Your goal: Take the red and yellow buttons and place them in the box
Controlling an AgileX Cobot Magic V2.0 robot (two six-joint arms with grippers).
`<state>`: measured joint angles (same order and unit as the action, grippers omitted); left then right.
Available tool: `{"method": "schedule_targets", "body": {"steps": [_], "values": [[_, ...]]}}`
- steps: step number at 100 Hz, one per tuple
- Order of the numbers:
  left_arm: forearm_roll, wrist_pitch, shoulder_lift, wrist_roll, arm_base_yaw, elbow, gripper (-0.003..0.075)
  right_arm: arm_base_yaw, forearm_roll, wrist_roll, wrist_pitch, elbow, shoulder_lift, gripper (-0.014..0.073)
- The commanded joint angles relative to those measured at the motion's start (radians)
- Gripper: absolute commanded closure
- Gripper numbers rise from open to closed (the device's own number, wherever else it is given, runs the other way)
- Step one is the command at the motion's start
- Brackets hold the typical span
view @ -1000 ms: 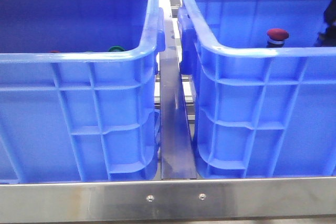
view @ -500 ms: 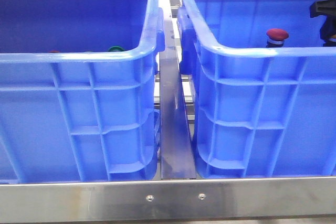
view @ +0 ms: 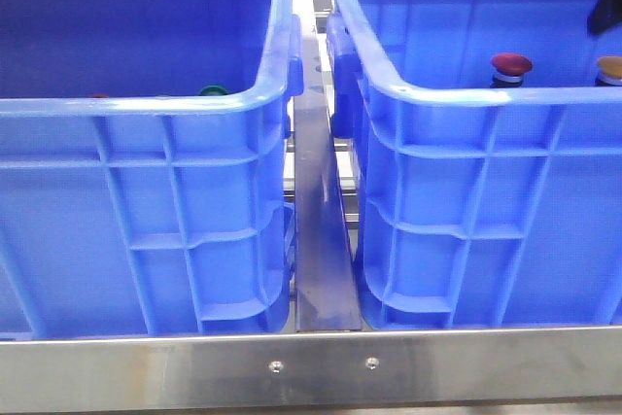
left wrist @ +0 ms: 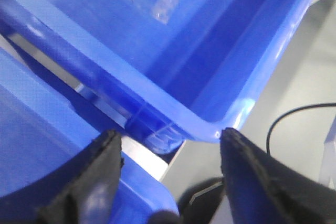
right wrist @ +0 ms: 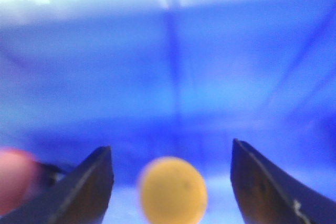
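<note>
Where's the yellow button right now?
In the front view, the yellow button sits inside the right-hand box, at the frame's right edge, just right of the red button and below the open right gripper.

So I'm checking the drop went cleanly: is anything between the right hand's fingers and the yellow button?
No. In the right wrist view the yellow button sits below the open right hand, with only blue box floor showing either side.

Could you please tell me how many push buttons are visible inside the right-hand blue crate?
2: the red button near the middle and the yellow button at the picture's right edge, both inside the right crate. The near wall may hide others.
</note>
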<state>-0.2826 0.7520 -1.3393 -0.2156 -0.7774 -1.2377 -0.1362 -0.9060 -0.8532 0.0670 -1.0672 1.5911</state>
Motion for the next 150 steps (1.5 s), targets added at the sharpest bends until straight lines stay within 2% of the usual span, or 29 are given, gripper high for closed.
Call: {"method": "schedule_targets", "body": {"steps": [1, 9, 16, 29, 37, 43, 75, 108, 134, 150], "values": [[0.014, -0.087, 0.06, 0.015, 0.005, -0.032, 0.0341, -0.002, -0.01, -0.009, -0.024, -0.006, -0.098, 0.009], [0.076, -0.092, 0.078, 0.062, 0.036, -0.032, 0.0389, -0.002, -0.01, -0.009, -0.023, 0.027, -0.164, 0.0109], [0.122, -0.087, 0.091, 0.1, 0.079, -0.032, 0.0449, -0.002, -0.01, -0.009, -0.021, 0.066, -0.223, 0.0189], [0.14, -0.082, 0.115, 0.114, 0.186, -0.015, 0.0621, -0.002, -0.01, -0.009, 0.015, 0.148, -0.341, 0.0452], [0.152, -0.089, 0.131, 0.114, 0.252, 0.0, 0.0742, -0.002, -0.01, -0.009, 0.055, 0.192, -0.41, 0.0578], [0.154, -0.092, 0.143, 0.114, 0.308, 0.016, 0.0741, -0.002, -0.01, -0.009, 0.082, 0.226, -0.457, 0.067], [0.154, -0.175, 0.294, 0.115, 0.556, 0.175, 0.0741, -0.002, -0.01, -0.009, 0.124, 0.38, -0.728, 0.0664], [0.154, -0.294, 0.597, 0.115, 0.729, 0.42, 0.0741, -0.002, -0.01, -0.009, 0.13, 0.541, -1.029, 0.0664], [0.154, -0.357, 0.896, 0.115, 0.763, 0.599, 0.0741, -0.002, -0.006, -0.009, 0.151, 0.645, -1.279, 0.0664], [0.154, -0.383, 1.064, 0.115, 0.763, 0.683, 0.0741, -0.002, -0.004, -0.009, 0.231, 0.69, -1.416, 0.0664]]}}
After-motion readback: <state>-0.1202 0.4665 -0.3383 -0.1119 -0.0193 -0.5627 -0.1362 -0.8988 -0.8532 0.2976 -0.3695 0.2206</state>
